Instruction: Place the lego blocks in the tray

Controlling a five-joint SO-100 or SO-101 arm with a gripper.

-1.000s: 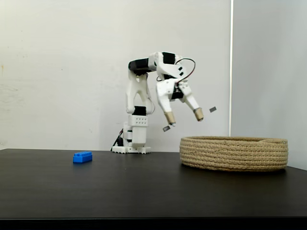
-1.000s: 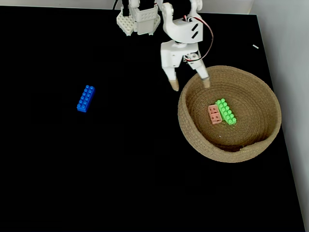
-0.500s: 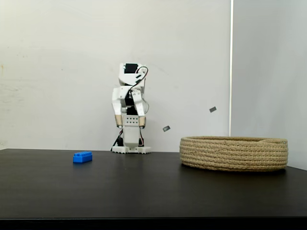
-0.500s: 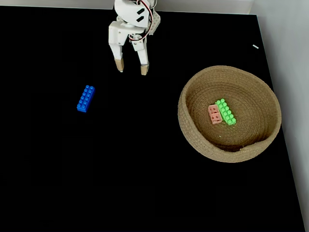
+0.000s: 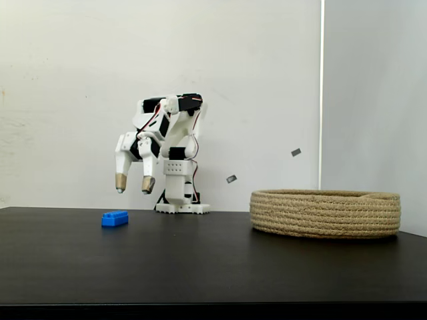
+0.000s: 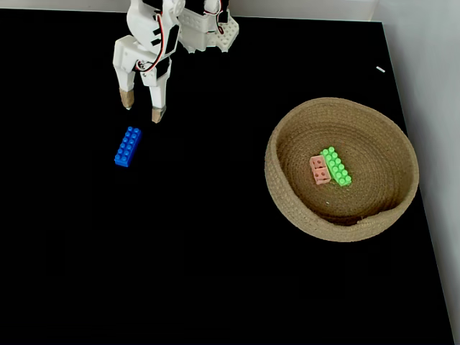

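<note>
- While the tray (image 5: 325, 213) sits well right of the blue brick (image 5: 115, 218) in a fixed view, the gripper (image 5: 133, 187), empty with fingers spread, has swung from the tray side to hover above that brick.
- Seen from above, the gripper (image 6: 141, 111) now hangs just beyond the blue brick (image 6: 128, 146); the pink brick (image 6: 318, 169) and green brick (image 6: 336, 166) already lie in the tray (image 6: 287, 205), so one pickup remains.
</note>
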